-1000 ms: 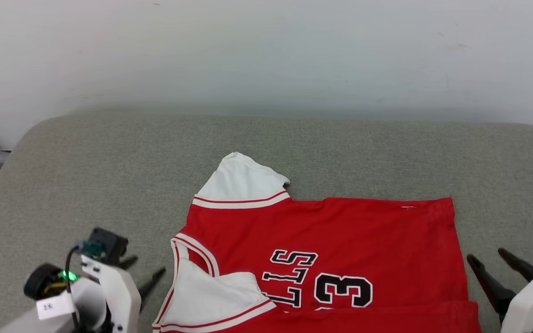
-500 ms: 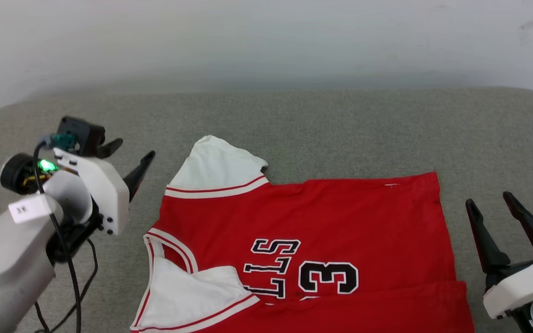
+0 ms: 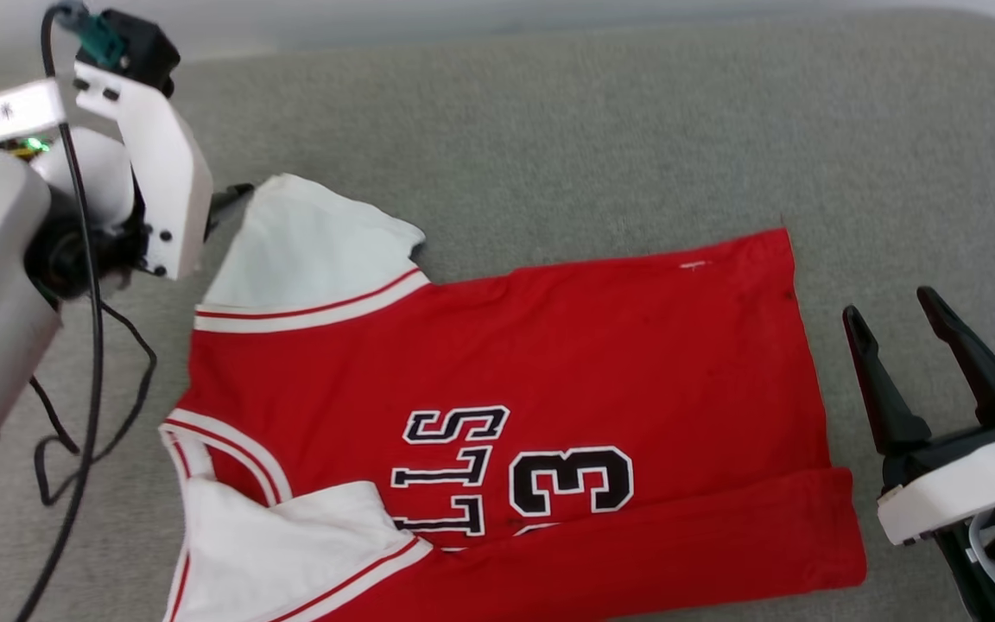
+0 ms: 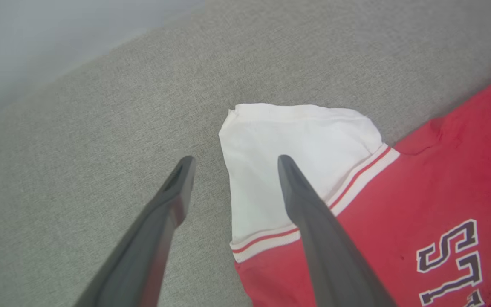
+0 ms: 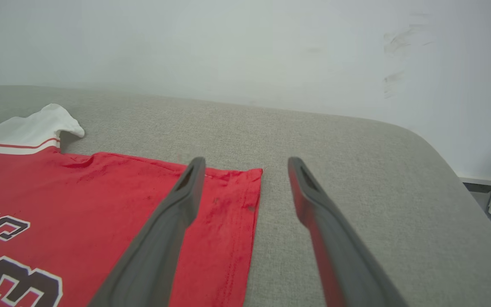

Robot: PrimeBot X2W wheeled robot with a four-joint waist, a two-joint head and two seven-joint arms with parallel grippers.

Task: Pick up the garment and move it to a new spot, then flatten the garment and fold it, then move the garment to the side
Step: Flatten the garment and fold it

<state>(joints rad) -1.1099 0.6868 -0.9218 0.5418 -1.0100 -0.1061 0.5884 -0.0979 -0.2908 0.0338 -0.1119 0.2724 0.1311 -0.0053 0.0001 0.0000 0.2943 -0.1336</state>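
Red jersey cloth with white sleeves: the garment (image 3: pixel 549 363) lies spread sideways on the grey fabric-covered bench (image 3: pixel 549 112), collar toward the robot's left and hem (image 5: pixel 245 200) toward its right. Its near long edge appears to be folded over onto the front. The far sleeve (image 4: pixel 296 140) lies out flat. The left tool (image 4: pixel 235 158) is fully spread and holds nothing. In its wrist view, 1 finger shows over bare bench and the other over the sleeve. The right tool (image 3: pixel 890 302) is equally wide and empty, lined up on the far hem corner. Judgement: the step in hand is a 2-point grasp for the far-side fold. To do it well, lower both tools together, pinch the sleeve tip and the hem corner, and take no bench fabric. Lift low and carry the edge toward the near side with the cloth taut, so the crease runs straight. Keep the loose cable (image 3: pixel 91 345) clear of the fold. Writing: black white-outlined lettering (image 3: pixel 454 466) reads "L", "L", "S", with any further letters hidden. Beside it is a 3. The tag (image 3: pixel 18 111) on the left arm is too small to read.
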